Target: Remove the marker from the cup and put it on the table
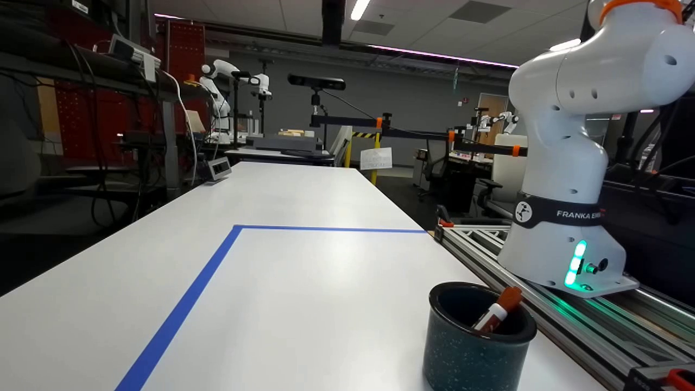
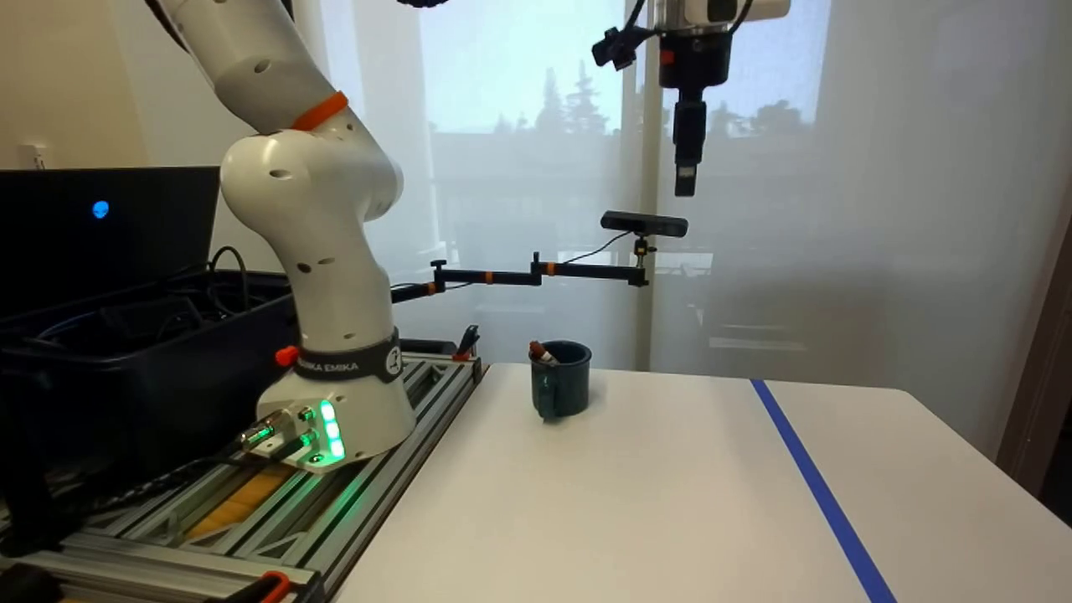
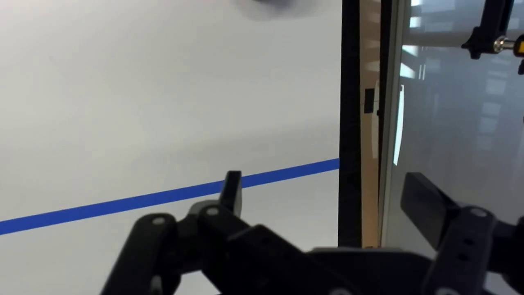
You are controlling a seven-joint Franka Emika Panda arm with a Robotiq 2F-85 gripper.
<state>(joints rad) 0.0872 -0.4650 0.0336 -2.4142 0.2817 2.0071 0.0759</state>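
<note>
Apparently pre-grasp, the empty gripper (image 3: 327,195) hangs spread wide; next should come a move over the marker (image 1: 497,310) in the cup (image 1: 471,355).

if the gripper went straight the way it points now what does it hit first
Probably the white tabletop, perhaps close to its edge: the gripper points down in an exterior view, though depth is unclear.

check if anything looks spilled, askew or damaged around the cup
Nothing stands out. The cup stands upright on the table, and no spill or damage shows. The marker tilts inside it with its reddish-brown end sticking out, which looks ordinary.
</note>
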